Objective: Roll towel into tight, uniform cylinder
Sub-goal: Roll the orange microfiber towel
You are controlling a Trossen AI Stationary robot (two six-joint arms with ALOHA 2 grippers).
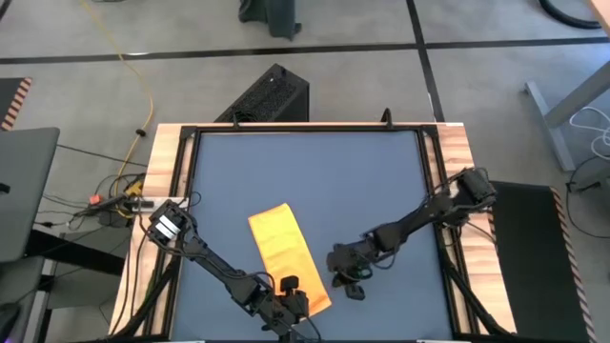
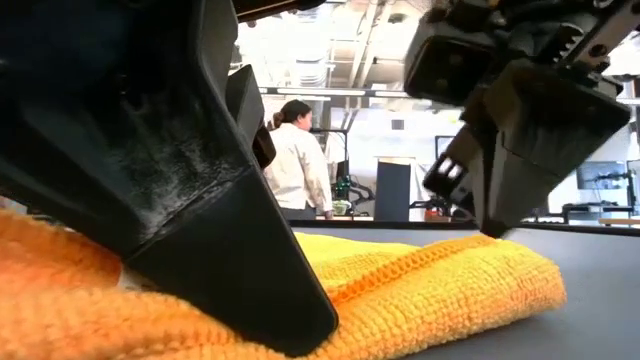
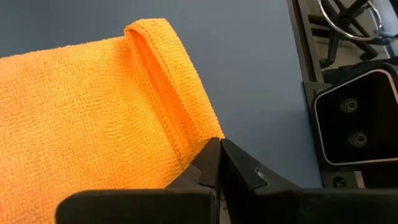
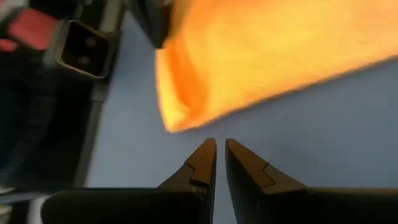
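The towel (image 3: 93, 106) is soft yellow cloth with a fine, nubby woven texture and a stitched, ribbed hem along its folded edge. The counter (image 1: 315, 171) wears a smooth, matt slate-blue top, framed in pale, bare wood with dark metal rails. The left pincer (image 3: 219, 163) looks like hard, matt black plastic, faintly scuffed and dusty. The right pincer (image 4: 219, 163) has the same dull black plastic finish.

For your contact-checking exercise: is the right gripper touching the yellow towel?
Apart. The right wrist view shows bare blue table between the right gripper and the towel edge ahead of it.
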